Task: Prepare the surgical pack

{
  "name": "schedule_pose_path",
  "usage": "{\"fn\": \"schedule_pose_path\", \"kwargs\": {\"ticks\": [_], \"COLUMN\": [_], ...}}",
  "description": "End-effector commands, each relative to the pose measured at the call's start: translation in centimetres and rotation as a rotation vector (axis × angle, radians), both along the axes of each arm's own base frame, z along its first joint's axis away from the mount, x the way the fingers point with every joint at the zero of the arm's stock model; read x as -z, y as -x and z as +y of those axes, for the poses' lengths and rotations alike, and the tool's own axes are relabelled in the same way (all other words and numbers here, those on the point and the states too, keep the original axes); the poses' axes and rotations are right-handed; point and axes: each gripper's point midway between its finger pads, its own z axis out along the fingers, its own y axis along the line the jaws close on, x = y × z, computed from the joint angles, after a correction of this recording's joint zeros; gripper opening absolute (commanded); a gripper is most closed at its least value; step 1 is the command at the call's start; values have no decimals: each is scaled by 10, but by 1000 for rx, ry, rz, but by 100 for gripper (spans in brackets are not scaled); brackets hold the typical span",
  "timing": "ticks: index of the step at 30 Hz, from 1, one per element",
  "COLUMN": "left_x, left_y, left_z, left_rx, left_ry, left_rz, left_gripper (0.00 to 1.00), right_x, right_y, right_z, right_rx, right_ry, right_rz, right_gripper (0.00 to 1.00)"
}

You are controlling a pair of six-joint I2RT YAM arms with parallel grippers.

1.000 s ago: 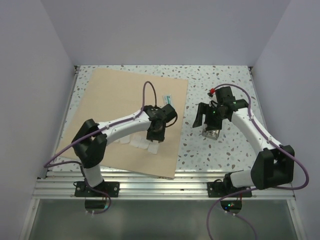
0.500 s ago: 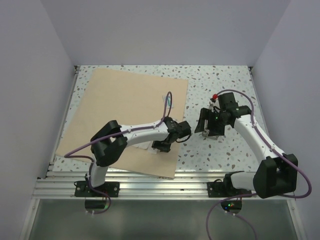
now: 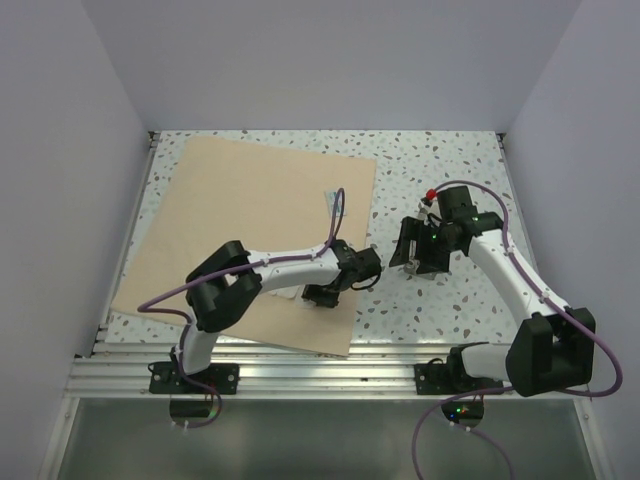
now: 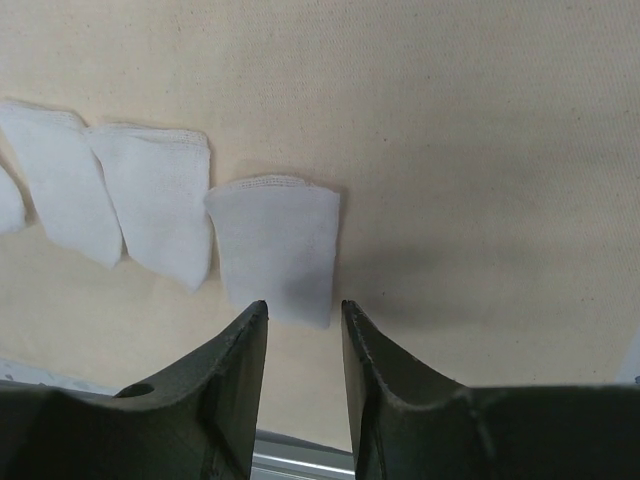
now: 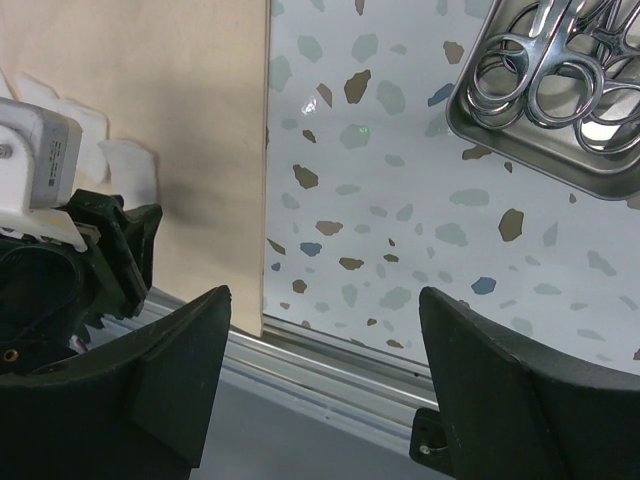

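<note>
The tan wrap sheet (image 3: 230,200) lies flat on the left half of the table. Several white gauze squares (image 4: 278,248) lie in a row on it near its front edge. My left gripper (image 4: 305,312) hovers just short of the rightmost square, open, nothing between its fingers; from above it (image 3: 322,296) sits near the sheet's front right corner. The steel tray (image 5: 545,130) holds scissors and forceps (image 5: 540,85) on the speckled tabletop right of the sheet. My right gripper (image 5: 325,300) hangs wide open above the table beside the tray, empty.
A small white and teal packet (image 3: 332,198) lies on the sheet near its right edge. An aluminium rail (image 3: 320,365) runs along the table's near edge. The left arm's gripper body (image 5: 60,250) shows close to the right gripper.
The left arm has shifted slightly toward the sheet's front right corner. The right gripper has shifted slightly nearer and now covers the tray from above.
</note>
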Motion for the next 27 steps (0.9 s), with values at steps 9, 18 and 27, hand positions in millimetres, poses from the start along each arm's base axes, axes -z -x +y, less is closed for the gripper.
{"fn": "schedule_pose_path", "kwargs": {"ticks": [9,18,27], "left_x": [20,5,-67], "left_y": [4,-4,-25], "left_z": [5,-2,-19], "left_rx": [11,48,79], "left_ry": [-23,-4,51], "left_rz": [3,-21,-113], "left_gripper": [36,12,0], "right_x": [-4,-7,-9], "right_y": [3,1,1], "right_z": [3,3,2], "right_rx": [-13,-14,-14], "right_ry": [-28,-27,-21], "right_rz": [-13,-17,-18], "right_gripper": [80,80,80]}}
